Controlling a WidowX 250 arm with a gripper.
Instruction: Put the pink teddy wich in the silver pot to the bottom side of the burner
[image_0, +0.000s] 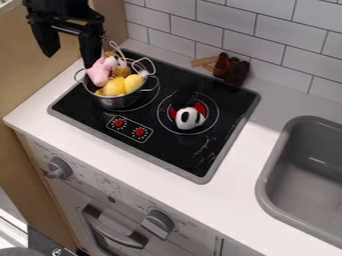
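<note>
Tool (69, 60): one, spread wide at upper left, nothing held; one finger hangs beside the pot's contents.
Pink teddy (100, 73): one, in the silver pot (119, 103), on the side nearest my tool. Looks plush: light, soft, not fragile, likely to squash before it slips.
Teddy, where to take hold: round the pink body, well down, since a shallow pinch might catch only fluff (I'd rather squeeze too deep than too high).
Pot: one, two wire handles, on the left burner; thin metal by its look, so a knock could slide it.
Yellow pieces (114, 87): at least two, rounded, crowding the teddy; they look smoother and firmer, and may roll as I lift.
Burners (211, 112): two ringed.
Black, white and red toy (190, 117): one, on the right burner.
Brown toy (235, 70): one, behind the stove (187, 156).
Red knobs (119, 122): two.
Sink (267, 185): one, let into the surface (100, 150).
</note>
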